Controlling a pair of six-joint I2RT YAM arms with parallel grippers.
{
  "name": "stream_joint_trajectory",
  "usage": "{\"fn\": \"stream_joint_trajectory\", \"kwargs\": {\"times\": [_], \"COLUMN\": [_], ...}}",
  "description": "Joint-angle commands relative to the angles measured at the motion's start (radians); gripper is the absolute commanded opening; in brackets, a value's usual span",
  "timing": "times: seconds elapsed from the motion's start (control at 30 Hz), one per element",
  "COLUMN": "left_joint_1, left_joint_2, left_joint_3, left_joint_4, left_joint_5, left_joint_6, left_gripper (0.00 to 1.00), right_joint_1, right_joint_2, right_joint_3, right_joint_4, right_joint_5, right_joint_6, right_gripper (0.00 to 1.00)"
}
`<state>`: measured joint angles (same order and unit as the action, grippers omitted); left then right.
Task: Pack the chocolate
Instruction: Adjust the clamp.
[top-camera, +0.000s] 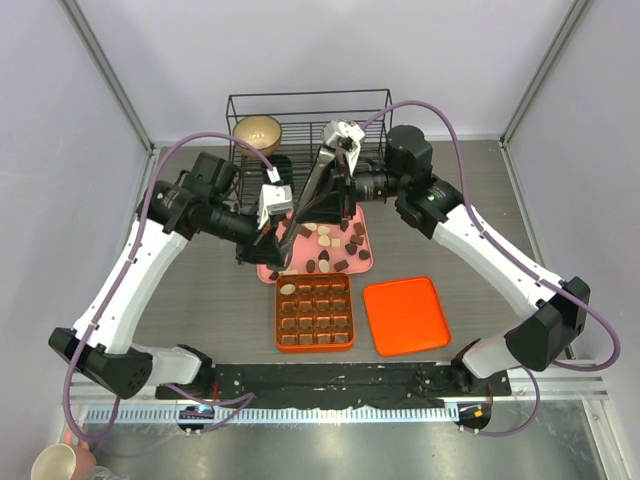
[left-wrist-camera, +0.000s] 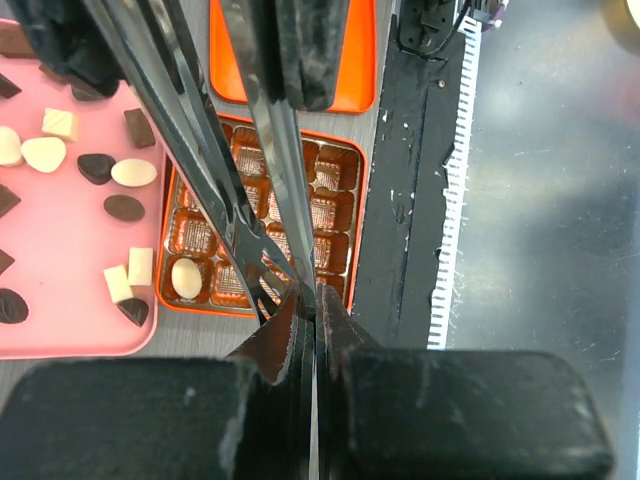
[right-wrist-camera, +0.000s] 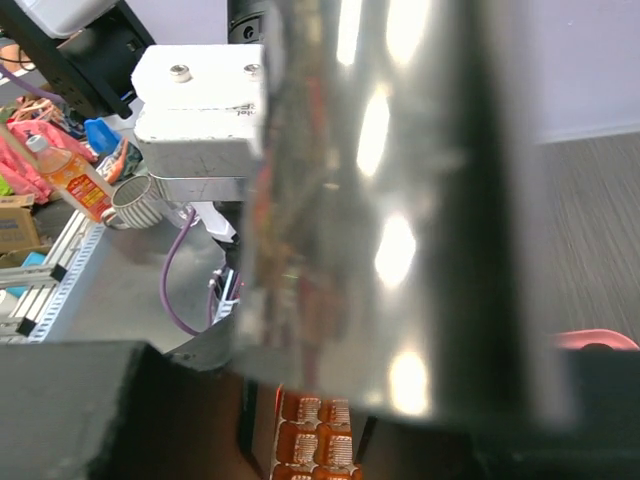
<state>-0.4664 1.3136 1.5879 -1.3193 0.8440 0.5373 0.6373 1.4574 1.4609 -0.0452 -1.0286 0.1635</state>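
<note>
Many small dark, tan and cream chocolates (top-camera: 330, 245) lie on a pink tray (top-camera: 366, 228), also in the left wrist view (left-wrist-camera: 45, 152). One cream piece (top-camera: 288, 289) sits in a corner cell of the orange gridded box (top-camera: 314, 346), also seen from the left wrist (left-wrist-camera: 186, 277). My left gripper (top-camera: 272, 228) (left-wrist-camera: 315, 310) is shut on metal tongs (left-wrist-camera: 280, 180) whose arms spread out above the box. My right gripper (top-camera: 335, 160) (right-wrist-camera: 360, 430) hangs above the tray at the same shiny metal tongs (right-wrist-camera: 400, 200), which hides its fingertips.
An orange lid (top-camera: 405, 315) lies right of the box. A black wire rack (top-camera: 310, 110) with a bowl (top-camera: 258, 133) stands behind the tray. A black rail (top-camera: 330, 385) runs along the near edge. A mug (top-camera: 55, 462) sits off the table at the near left.
</note>
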Motion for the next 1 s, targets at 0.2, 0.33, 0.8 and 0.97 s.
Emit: {"fn": "stream_joint_trajectory", "kwargs": {"times": [0.2, 0.33, 0.8, 0.97], "left_joint_1": [-0.017, -0.018, -0.029, -0.032], "left_joint_2": [-0.048, -0.05, -0.047, -0.048], "left_joint_3": [0.017, 0.024, 0.029, 0.032], "left_joint_4": [-0.34, -0.34, -0.34, -0.339], "left_joint_5": [0.026, 0.015, -0.01, -0.025], "left_joint_6": [0.021, 0.018, 0.009, 0.004], "left_gripper": [0.0, 0.0, 0.0, 0.01], "right_joint_1": [-0.021, -0.019, 0.009, 0.015], "right_joint_2": [-0.011, -0.005, -0.005, -0.015], "right_joint_3": [-0.013, -0.028, -0.048, -0.062], "right_joint_4": [0.298, 0.355, 0.32, 0.32], "right_joint_5": [-0.048, -0.033, -0.071, -0.035], "right_joint_6": [0.172, 0.251, 0.321, 0.294], "right_gripper": [0.36, 0.4, 0.37, 0.21]}}
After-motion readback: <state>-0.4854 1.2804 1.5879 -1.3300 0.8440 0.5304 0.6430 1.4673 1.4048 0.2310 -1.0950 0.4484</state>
